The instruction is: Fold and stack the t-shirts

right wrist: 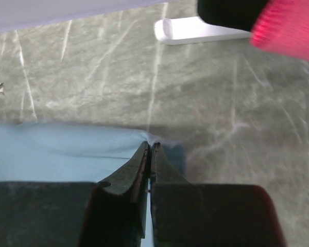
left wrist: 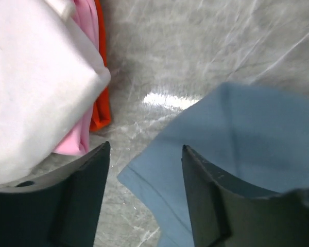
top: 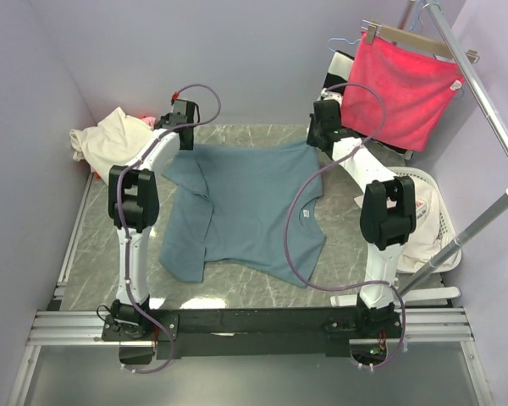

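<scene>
A dusty blue-grey t-shirt [top: 245, 203] lies spread on the marble table, its left side folded over. My left gripper [top: 186, 142] is open over the shirt's far left corner; in the left wrist view its fingers [left wrist: 144, 152] straddle the blue edge [left wrist: 237, 134] just above the cloth. My right gripper [top: 316, 142] is shut on the shirt's far right corner, seen pinched in the right wrist view [right wrist: 151, 146]. A cream shirt [top: 110, 135] is heaped at the far left, with pink [left wrist: 77, 141] and red [left wrist: 102, 110] cloth under it. A white shirt with red print [top: 423, 211] lies in the basket.
A white laundry basket [top: 447, 222] stands at the right edge. A bright pink-red towel [top: 402, 89] hangs on a hanger from a metal rack [top: 491, 110] at the back right; the rack's white foot [right wrist: 201, 31] is just beyond my right gripper.
</scene>
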`<state>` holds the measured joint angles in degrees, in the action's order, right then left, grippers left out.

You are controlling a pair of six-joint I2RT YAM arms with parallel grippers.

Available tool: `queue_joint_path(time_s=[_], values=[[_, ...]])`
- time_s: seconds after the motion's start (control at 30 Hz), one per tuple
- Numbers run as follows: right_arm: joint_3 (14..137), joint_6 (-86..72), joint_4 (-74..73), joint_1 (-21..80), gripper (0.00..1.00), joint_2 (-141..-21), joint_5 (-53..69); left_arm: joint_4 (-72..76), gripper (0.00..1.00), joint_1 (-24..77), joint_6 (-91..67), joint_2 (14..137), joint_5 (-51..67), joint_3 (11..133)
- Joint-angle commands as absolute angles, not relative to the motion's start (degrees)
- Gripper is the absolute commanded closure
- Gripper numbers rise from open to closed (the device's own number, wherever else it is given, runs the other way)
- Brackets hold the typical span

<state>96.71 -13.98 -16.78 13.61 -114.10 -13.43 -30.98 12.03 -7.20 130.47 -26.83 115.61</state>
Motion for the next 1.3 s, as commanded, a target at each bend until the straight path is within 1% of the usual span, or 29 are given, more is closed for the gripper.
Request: queue_joint_path(time_s=[0.0, 0.03, 0.07, 0.1, 0.17, 0.2, 0.23, 0.33, 0.37, 0.4, 0.53, 0.57, 0.6, 0.67, 0.77, 0.87, 1.0, 1.13, 1.17, 1.27], values=[[102.3, -13.1, -17.3, 13.2, 0.82, -116.6, -10.1, -31.7, 0.34, 12.0, -8.8, 129.6, -26.9, 116.4], [101.8, -12.8, -17.2, 13.2, 0.76, -116.5, -8.9, -31.0, 0.31, 12.0, -9.1, 126.4, -26.3, 114.9], [101.3, -12.9, -17.0, 13.2, 0.71, -116.0, -9.1, -29.4, 0.25, 12.0, -9.5, 124.6, -23.9, 111.2], [99.2, -13.1, -16.6, 13.3, 0.63, -114.4, -9.2, -28.9, 0.21, 12.0, -10.3, 122.5, -22.3, 109.4], [96.6, -13.2, -16.0, 13.4, 0.59, -112.1, -9.8, -29.0, 0.17, 12.4, -11.3, 117.5, -19.2, 104.8], [94.0, -13.8, -16.0, 13.3, 0.54, -109.5, -10.5, -29.6, 0.15, 12.6, -12.7, 116.0, -17.6, 103.5], [92.8, -14.2, -16.2, 13.3, 0.51, -108.5, -11.1, -30.4, 0.14, 12.8, -13.6, 113.7, -16.4, 102.2], [89.2, -15.6, -20.7, 13.3, 0.47, -104.8, -13.6, -32.0, 0.14, 14.5, -16.0, 109.4, -11.1, 94.5], [88.3, -15.5, -21.3, 13.2, 0.46, -103.1, -10.4, -32.0, 0.15, 15.6, -16.3, 108.4, -9.0, 92.7], [86.2, -15.3, -22.0, 13.3, 0.46, -102.5, -9.1, -30.8, 0.15, 16.3, -17.2, 107.3, -4.4, 90.8], [80.7, -16.2, -25.9, 13.6, 0.46, -100.1, -0.2, -26.8, 0.15, 19.3, -20.7, 103.5, 4.7, 81.6], [78.4, -16.4, -26.3, 13.9, 0.46, -99.4, 1.8, -26.4, 0.16, 19.9, -21.6, 103.3, 5.7, 80.3], [76.8, -16.2, -26.2, 14.3, 0.46, -98.9, 6.4, -25.9, 0.17, 20.2, -22.7, 103.0, 6.5, 79.0], [71.5, -15.4, -24.1, 15.6, 0.46, -96.7, 11.2, -25.1, 0.18, 21.4, -23.8, 102.6, 7.3, 75.6], [66.2, -16.5, -20.2, 16.6, 0.47, -95.5, 21.9, -22.0, 0.19, 21.9, -25.4, 102.0, 9.6, 71.4], [64.2, -17.8, -17.1, 18.2, 0.47, -96.6, 28.0, -18.7, 0.19, 21.9, -26.5, 102.0, 11.3, 69.0], [64.3, -19.6, -16.2, 20.1, 0.48, -100.2, 27.4, -18.9, 0.20, 22.0, -27.1, 103.6, 11.0, 69.5], [65.0, -20.9, -21.5, 20.5, 0.50, -102.8, 19.6, -22.2, 0.22, 22.1, -26.5, 104.1, 7.3, 69.4], [63.7, -22.0, -22.4, 20.5, 0.50, -102.7, 16.0, -23.1, 0.22, 22.1, -26.5, 103.7, 6.1, 68.8], [59.5, -24.4, -24.1, 20.7, 0.50, -101.7, 11.6, -24.6, 0.21, 22.1, -26.9, 101.7, 2.9, 64.4]])
